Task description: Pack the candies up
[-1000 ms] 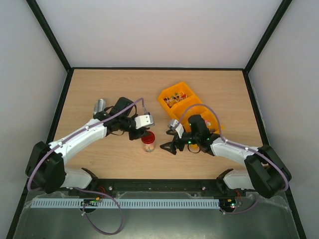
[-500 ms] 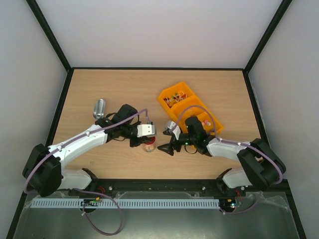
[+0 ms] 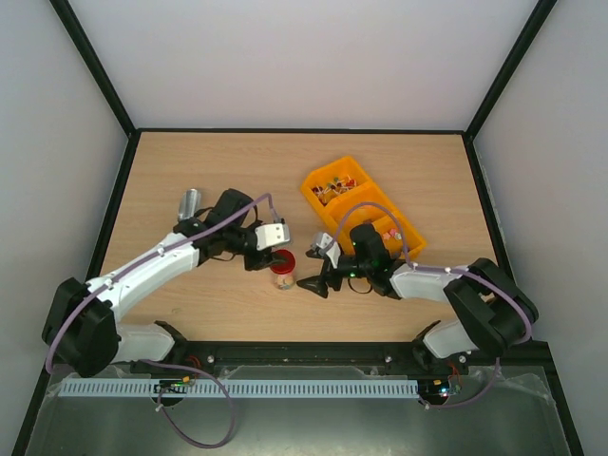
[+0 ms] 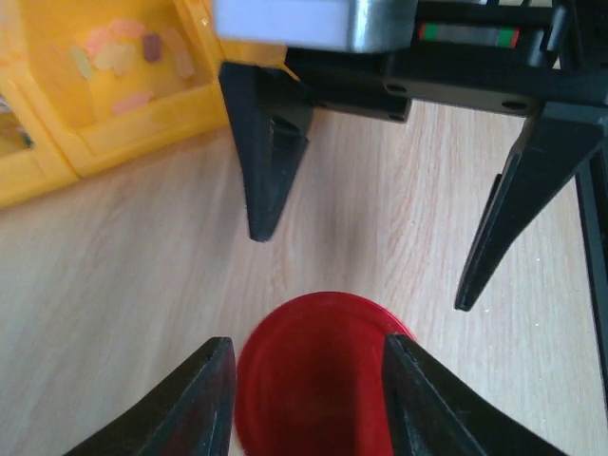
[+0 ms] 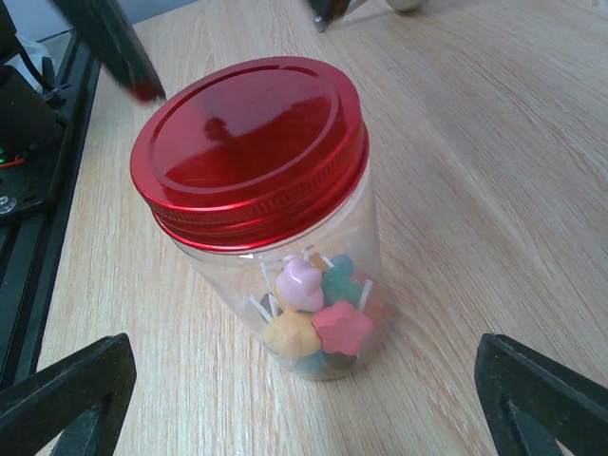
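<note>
- Nearest, along the bottom edge of the overhead view, both arms are bolted at the near rim of the desk [image 3: 214, 161]. They reach inward toward the middle of the frame.
- Just beyond, slightly left of centre, a clear jar [image 5: 233, 275] stands on the wood with a red lid [image 5: 249, 138] seated on it. Candies [image 5: 309, 318] in pink, yellow and green are heaped at its bottom, and the rest of the jar is see-through.
- The left tool [image 4: 309, 356] comes at the jar from the left of the frame. In its wrist view its two fingers [image 4: 204, 399] flank the lid closely at bottom centre, one on each side. Whether they press on the lid or merely stand beside it, I cannot tell.
- The right tool [image 3: 310, 285] sits just right of the jar in the overhead view, its jaws spread wide. Its fingers [image 5: 66, 389] fill the two bottom corners of its wrist view, and the jar is ahead of them, untouched.
- Farther back, right of centre, lies a yellow bin [image 3: 365, 198] set at an angle. Its far compartment holds more candies, and a few show in the next compartment.
- Left of centre, beyond the left arm, a silvery cylinder [image 3: 190, 202] rests on the desk, well apart from the jar.
</note>
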Robot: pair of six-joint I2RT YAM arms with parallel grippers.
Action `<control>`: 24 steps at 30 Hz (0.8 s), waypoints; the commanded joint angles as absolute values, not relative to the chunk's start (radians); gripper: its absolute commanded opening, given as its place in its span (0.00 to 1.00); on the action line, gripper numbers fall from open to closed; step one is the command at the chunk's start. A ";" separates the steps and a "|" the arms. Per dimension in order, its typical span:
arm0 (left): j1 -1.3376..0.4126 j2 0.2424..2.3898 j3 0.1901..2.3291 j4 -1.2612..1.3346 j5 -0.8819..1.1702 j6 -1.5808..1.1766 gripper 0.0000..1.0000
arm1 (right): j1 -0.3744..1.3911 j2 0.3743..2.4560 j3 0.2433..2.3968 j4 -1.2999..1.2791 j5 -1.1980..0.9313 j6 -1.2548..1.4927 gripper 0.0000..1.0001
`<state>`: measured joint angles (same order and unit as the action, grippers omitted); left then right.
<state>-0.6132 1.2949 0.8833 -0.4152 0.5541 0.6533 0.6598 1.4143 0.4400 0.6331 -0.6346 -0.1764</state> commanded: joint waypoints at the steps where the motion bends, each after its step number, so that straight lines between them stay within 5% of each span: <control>1: -0.563 1.236 0.937 -0.439 0.618 0.582 0.51 | 0.682 1.455 0.433 0.745 -0.658 -0.191 0.99; 4: -0.529 1.200 0.924 -0.470 0.611 0.587 0.69 | 0.700 1.490 0.443 0.788 -0.646 -0.183 0.99; 10: -0.499 1.140 0.870 -0.524 0.575 0.614 0.85 | 0.746 1.554 0.471 0.849 -0.616 -0.172 0.99; 24: -0.629 1.157 0.751 -0.355 0.487 0.453 0.93 | 0.816 1.642 0.503 0.956 -0.467 -0.175 1.00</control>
<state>-0.5930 1.1473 0.7742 -0.4366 0.5152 0.5335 0.7887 1.6218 0.4702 0.8848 -0.5228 -0.1577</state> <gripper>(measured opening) 0.930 0.990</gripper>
